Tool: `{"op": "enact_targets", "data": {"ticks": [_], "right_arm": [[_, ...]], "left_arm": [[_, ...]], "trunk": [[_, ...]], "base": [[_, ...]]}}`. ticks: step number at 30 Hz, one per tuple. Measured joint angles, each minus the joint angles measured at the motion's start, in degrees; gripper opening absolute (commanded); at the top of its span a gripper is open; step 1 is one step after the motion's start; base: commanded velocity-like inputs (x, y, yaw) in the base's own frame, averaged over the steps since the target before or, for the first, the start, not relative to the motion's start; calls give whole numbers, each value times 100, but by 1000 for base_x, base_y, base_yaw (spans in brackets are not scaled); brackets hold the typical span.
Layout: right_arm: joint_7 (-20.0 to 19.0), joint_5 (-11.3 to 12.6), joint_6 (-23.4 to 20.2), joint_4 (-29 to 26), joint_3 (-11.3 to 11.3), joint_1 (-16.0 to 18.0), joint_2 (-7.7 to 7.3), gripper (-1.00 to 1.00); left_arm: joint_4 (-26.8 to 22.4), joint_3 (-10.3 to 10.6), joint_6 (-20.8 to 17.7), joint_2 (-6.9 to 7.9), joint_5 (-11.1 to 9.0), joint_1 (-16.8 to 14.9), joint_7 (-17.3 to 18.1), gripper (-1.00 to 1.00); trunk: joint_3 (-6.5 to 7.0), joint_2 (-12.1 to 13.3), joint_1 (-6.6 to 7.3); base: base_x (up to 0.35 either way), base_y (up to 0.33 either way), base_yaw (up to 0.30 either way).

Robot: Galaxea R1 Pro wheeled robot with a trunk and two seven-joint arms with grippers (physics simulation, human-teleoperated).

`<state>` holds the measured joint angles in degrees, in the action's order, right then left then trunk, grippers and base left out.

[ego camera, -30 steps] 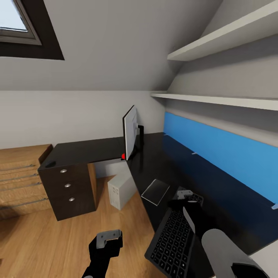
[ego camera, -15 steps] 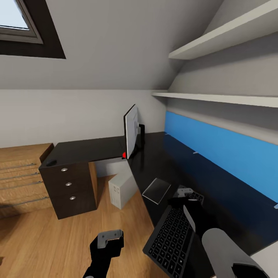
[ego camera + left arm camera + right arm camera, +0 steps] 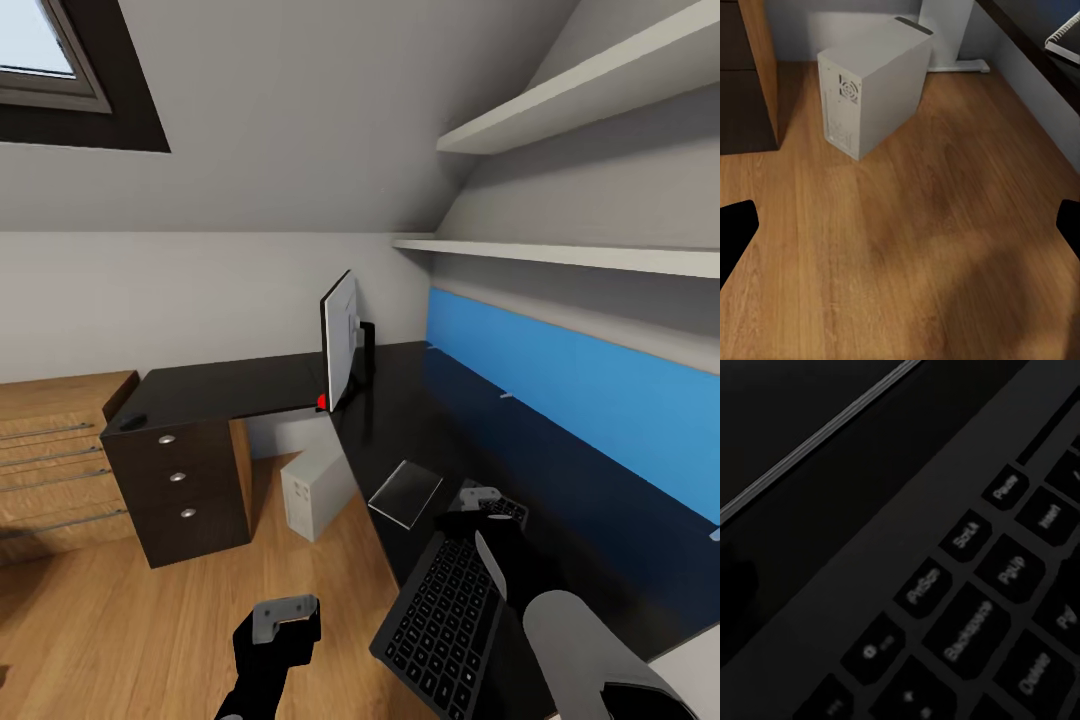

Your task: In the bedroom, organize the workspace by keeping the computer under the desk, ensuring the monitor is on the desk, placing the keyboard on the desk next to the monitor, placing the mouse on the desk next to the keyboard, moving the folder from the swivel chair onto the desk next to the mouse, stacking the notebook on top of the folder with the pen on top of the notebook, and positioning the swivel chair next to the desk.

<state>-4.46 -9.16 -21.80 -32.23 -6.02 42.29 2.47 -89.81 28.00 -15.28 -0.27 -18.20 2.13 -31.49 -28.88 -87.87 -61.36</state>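
The black-topped desk (image 3: 240,385) runs along the blue back panel. The monitor (image 3: 338,340) stands edge-on at its inner corner. The grey-white computer (image 3: 318,490) (image 3: 874,86) sits on the floor by the desk's edge. The dark keyboard (image 3: 440,615) (image 3: 967,607) lies slanted, its near corner hanging over the desk's edge, with my right gripper (image 3: 480,508) open over its far end. Beside it on the desk lies the notebook (image 3: 405,492) (image 3: 1066,34). The small black mouse (image 3: 133,421) rests on the desk's left end. My left gripper (image 3: 281,617) hangs open over the floor.
The dark drawer unit (image 3: 180,490) stands under the desk's left end, with light oak drawers (image 3: 55,460) beside it. Two white shelves (image 3: 560,255) jut out above the blue panel (image 3: 570,390). Wood floor (image 3: 907,247) lies below my left gripper.
The view has shifted a little. The keyboard's near corner has moved slightly up and away with my right gripper. The left arm has barely moved.
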Motion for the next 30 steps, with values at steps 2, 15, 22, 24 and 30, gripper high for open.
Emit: {"op": "enact_targets", "data": {"ticks": [2,15,22,24,30], "right_arm": [[0,-1,-2,-1,-1,0,0,100],[-11,56,-9,-6,-1,-1,0,100],[-9,56,-11,-1,-8,-2,-6,100],[-13,70,-11,4,-10,-2,-6,100],[-24,95,-10,22,-11,-1,-9,100]], "left_arm": [[0,0,0,0,0,0,-1,100],[2,2,0,0,0,0,-1,100],[2,2,0,0,0,-1,-1,100],[2,2,0,0,0,-2,-2,100],[2,3,0,1,0,-2,-1,100]], "trunk": [[0,0,0],[0,0,0],[0,0,0],[0,0,0],[0,0,0]], "base": [[0,0,0],[0,0,-46],[0,0,-242],[0,0,-254],[0,0,-255]]}}
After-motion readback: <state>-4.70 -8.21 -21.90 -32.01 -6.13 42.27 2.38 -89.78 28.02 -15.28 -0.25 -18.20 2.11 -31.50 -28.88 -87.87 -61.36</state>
